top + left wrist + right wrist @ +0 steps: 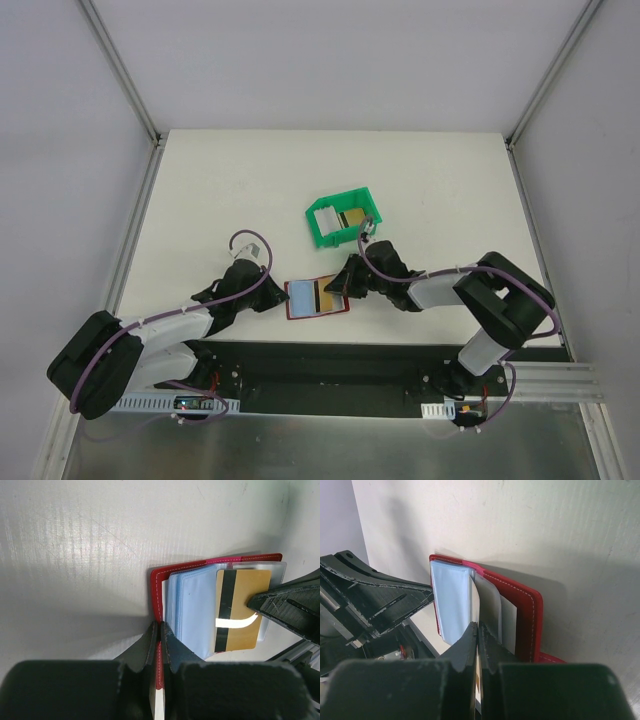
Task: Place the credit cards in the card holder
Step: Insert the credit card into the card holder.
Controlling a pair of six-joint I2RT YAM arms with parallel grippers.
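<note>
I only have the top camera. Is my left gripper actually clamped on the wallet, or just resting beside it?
Observer: Clamped. The left gripper is shut on the red cover edge of the wallet.
Operator: And the right one?
Observer: The right gripper is shut, pinching the gold card by its edge.
Operator: What's under the card?
Observer: Several pale blue sleeves, fanned out; whether the card sits inside one, I can't tell.

A robotics lab test cell: plain white panel walls (60, 150) on aluminium frame rails (118, 70) enclose the white tabletop (250, 170) beyond the black fingers (148, 642); slotted cable duct (150, 403) behind them.
</note>
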